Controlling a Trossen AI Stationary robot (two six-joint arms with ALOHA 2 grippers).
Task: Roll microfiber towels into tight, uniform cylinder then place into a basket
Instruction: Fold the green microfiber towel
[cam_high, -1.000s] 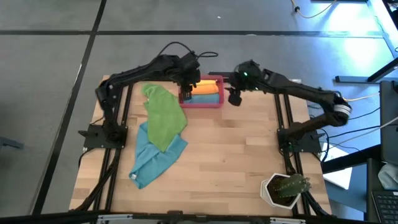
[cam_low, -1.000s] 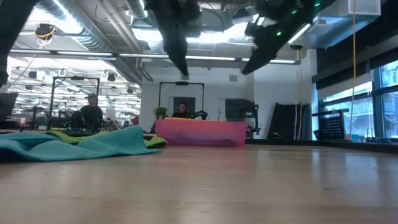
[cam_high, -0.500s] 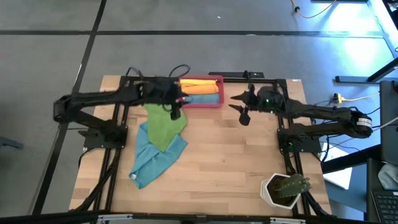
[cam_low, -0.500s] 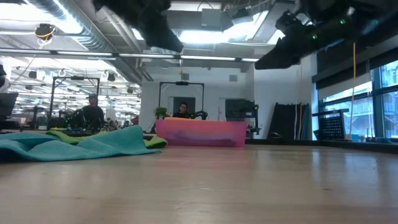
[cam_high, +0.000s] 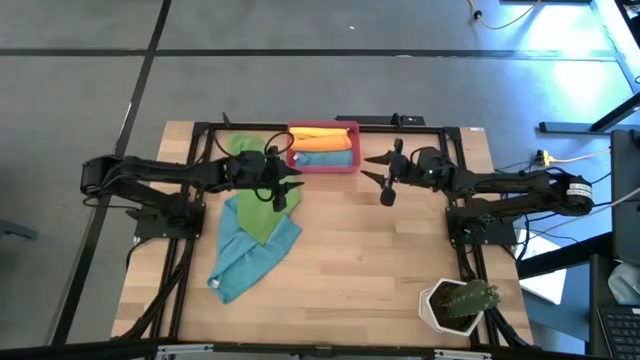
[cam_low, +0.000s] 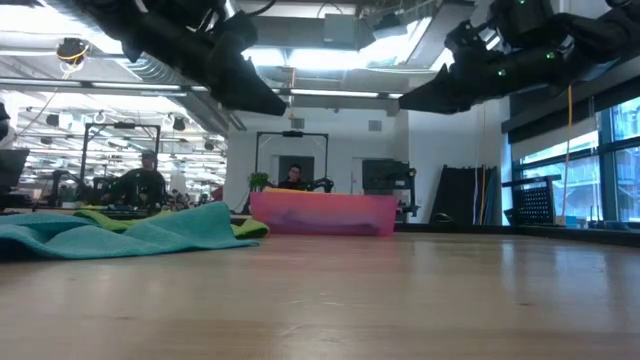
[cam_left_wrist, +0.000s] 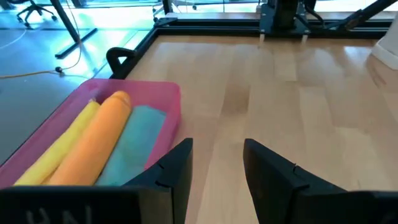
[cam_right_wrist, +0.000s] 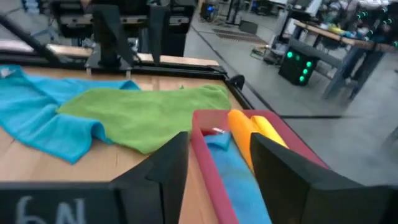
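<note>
The red-pink basket (cam_high: 323, 160) sits at the table's far edge and holds a yellow (cam_left_wrist: 62, 149), an orange (cam_left_wrist: 102, 134) and a teal-blue rolled towel (cam_left_wrist: 134, 146) side by side. A green towel (cam_high: 262, 205) lies crumpled left of the basket, its near part resting on a teal-blue towel (cam_high: 245, 258) spread flat on the table. My left gripper (cam_high: 283, 192) hangs open above the green towel's right edge, near the basket's left corner. My right gripper (cam_high: 385, 188) hangs open over bare wood right of the basket. Nothing is between either pair of fingers.
A white pot with a cactus (cam_high: 458, 305) stands at the near right corner. Black frame rails (cam_high: 400, 125) run along the table's far edge and sides. Bare wood (cam_high: 370, 260) stretches across the middle and near part of the table.
Both grippers have drawn back from the basket toward the table's near edge, tipping further toward level. The left elbow has swung out toward the left side, the right elbow toward the right. Towels and basket have stayed put.
</note>
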